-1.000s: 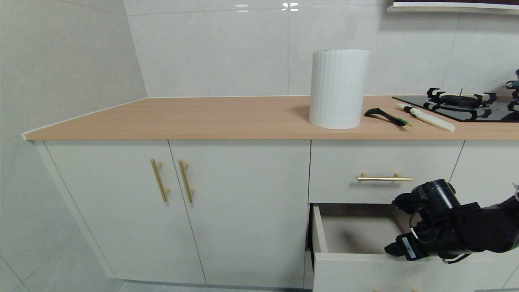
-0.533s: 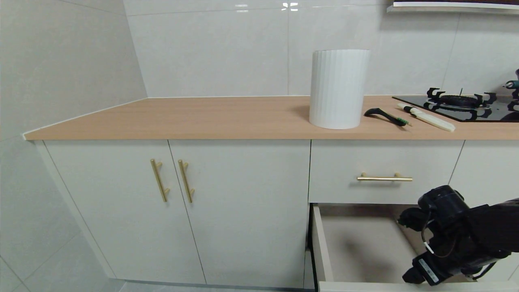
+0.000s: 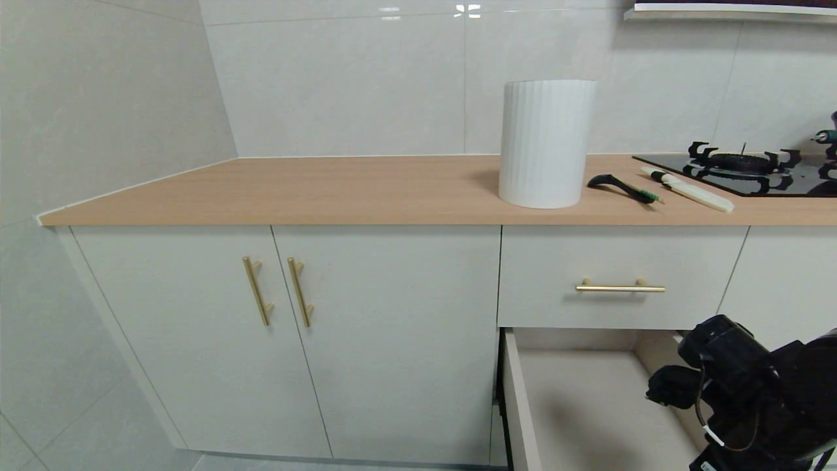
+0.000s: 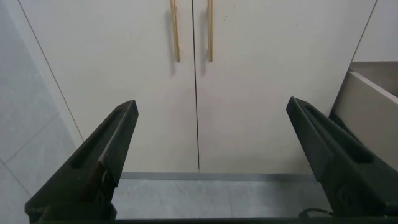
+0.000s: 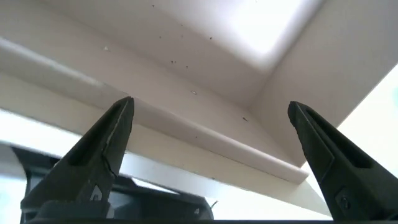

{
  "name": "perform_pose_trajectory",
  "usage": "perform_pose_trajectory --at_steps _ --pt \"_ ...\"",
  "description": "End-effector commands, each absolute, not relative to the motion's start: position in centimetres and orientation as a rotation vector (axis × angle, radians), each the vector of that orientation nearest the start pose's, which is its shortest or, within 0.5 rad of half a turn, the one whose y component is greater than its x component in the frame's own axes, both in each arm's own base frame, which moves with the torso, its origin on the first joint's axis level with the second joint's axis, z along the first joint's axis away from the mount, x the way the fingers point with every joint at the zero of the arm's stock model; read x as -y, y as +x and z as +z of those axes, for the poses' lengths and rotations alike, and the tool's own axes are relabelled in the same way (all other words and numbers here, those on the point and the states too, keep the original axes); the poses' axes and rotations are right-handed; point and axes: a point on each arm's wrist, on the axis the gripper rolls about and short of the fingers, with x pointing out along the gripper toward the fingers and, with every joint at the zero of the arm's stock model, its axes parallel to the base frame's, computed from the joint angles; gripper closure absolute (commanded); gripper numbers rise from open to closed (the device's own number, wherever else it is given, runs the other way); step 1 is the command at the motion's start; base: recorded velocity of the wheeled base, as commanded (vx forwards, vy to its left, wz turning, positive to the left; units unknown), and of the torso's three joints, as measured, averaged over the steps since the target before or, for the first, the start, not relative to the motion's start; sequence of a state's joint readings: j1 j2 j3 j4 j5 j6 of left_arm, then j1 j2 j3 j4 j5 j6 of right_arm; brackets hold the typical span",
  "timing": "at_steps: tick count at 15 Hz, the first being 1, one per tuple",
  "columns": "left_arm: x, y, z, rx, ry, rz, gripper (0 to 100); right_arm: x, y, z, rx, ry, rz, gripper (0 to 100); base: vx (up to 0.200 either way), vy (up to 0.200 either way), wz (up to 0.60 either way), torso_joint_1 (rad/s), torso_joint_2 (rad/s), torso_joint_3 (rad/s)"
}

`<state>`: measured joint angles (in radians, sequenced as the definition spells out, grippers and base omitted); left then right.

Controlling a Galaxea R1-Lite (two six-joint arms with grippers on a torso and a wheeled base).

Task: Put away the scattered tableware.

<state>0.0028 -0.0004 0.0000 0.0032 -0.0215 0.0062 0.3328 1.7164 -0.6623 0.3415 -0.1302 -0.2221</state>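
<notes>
Drawer: the pale lower cabinet drawer (image 3: 575, 399) stands further out than a second ago.
Right gripper (image 5: 208, 109): spread, pinching nothing, now lower at the drawer front.
Left gripper (image 4: 211, 104): spread, idle.
Tableware: black-handled utensil (image 3: 621, 186) and white knife (image 3: 690, 190) lie unstowed on the wooden counter (image 3: 327, 190).
Implication: storage looks ready; pickup is likely next.

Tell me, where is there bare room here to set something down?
The countertop lies bare from the left wall to the white ribbed canister. The open drawer is bare inside too. It is crowded between canister and hob, where a black-handled tool and a white utensil lie.
</notes>
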Motion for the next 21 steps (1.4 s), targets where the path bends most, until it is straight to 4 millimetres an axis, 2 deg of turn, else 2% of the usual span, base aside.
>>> perform_pose_trajectory --at_steps 1,5,7,9,13,18,21 --pt "0.1 -2.3 7.5 -0.003 0.006 -0.018 0 -6.8 19.9 8.6 -1.332 -0.519 0.334 0 0.000 0.000 0.00 0.000 0.00 0.000" --pt "0.1 -2.3 7.5 -0.003 0.006 -0.018 0 -6.8 20.9 9.6 -1.276 -0.479 0.307 0 0.000 0.000 0.00 0.000 0.00 0.000" --pt "0.1 -2.3 7.5 -0.003 0.006 -0.018 0 -7.2 22.9 12.0 -1.183 -0.236 0.232 0 0.000 0.000 0.00 0.000 0.00 0.000" --pt "0.1 -2.3 7.5 -0.003 0.006 -0.018 0 -6.6 23.7 13.9 -1.118 -0.076 0.181 0 0.000 0.000 0.00 0.000 0.00 0.000" --pt "0.1 -2.3 7.5 -0.003 0.006 -0.018 0 -5.8 23.8 15.2 -1.034 -0.042 0.157 0 0.000 0.000 0.00 0.000 0.00 0.000" --pt "0.1 -2.3 7.5 -0.003 0.006 -0.018 0 -5.7 23.6 15.5 -1.008 -0.043 0.156 0 0.000 0.000 0.00 0.002 -0.02 -0.005" --pt "0.1 -2.3 7.5 -0.003 0.006 -0.018 0 -5.7 23.6 15.4 -1.009 -0.044 0.153 0 0.000 0.000 0.00 0.058 -0.23 -0.227"
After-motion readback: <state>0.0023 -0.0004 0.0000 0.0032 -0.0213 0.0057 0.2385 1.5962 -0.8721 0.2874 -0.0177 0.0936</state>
